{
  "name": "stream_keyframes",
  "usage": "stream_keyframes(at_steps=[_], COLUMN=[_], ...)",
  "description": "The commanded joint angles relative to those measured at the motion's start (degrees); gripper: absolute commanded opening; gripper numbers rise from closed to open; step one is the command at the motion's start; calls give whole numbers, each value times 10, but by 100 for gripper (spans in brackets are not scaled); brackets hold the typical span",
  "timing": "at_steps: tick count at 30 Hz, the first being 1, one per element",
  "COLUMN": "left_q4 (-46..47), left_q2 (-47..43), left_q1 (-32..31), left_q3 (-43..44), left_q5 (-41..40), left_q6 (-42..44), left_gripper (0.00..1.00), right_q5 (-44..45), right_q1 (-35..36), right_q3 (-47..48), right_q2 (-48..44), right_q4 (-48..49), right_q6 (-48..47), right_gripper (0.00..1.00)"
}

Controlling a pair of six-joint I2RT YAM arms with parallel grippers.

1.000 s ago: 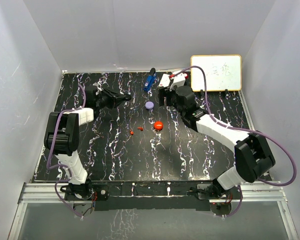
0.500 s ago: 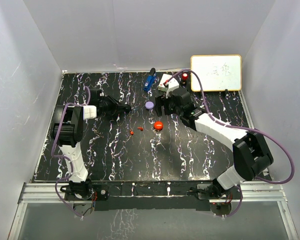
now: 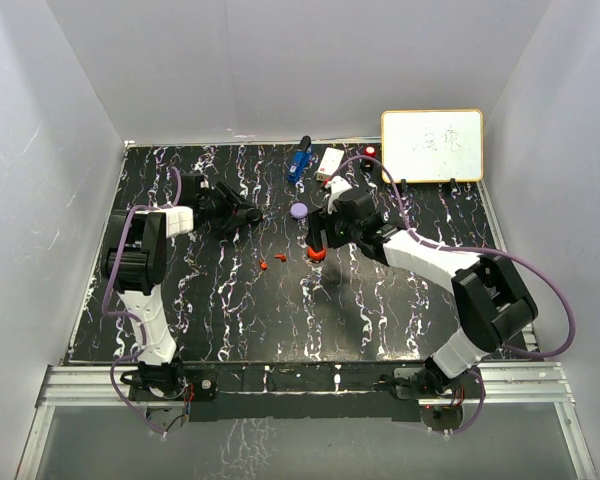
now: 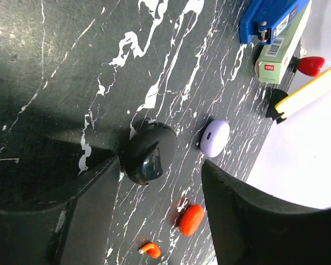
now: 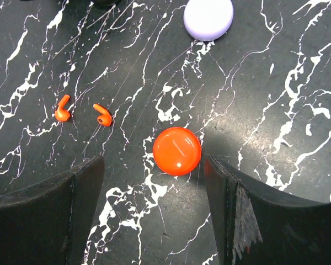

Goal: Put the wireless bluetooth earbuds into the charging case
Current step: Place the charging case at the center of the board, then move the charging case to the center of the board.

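Your left claw was spread, pinching nothing. In the left wrist view a dark round puck lay on the tabletop between its fingers. It sat tight against the finger at lower left and clear of the one at lower right. Right of it lay a lilac puck. A red puck lay lower down. A blue item and a small box sat at the upper right of that frame.

Your right claw was spread too, holding nothing. In the right wrist view the red puck sat between its fingers, just beside the right-hand one. Can't tell if they touched.

The two red earbuds lay loose on the tabletop at the left of that frame. They were side by side, apart from each other and outside the claw. In the overhead view they were mid-frame, just left of the red puck, with the lilac puck above it. A whiteboard stood at upper right.
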Motion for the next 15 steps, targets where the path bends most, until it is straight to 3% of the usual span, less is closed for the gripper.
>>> stream_keyframes(at_steps=[1,9,15], left_q4=[-49,-89,-50], left_q2=[-43,-175,-258], left_q1=[0,7,6], left_q3=[13,-9,-70], left_q5=[-29,-112,-90], left_q6=[23,55,50], left_gripper=[61,66,66], right_q5=[-17,-3,3], right_q1=[3,5,7], right_q3=[3,4,-2], right_q2=[14,63,79], right_q4=[17,2,22], right_q6=[9,6,13], right_gripper=[71,71,71])
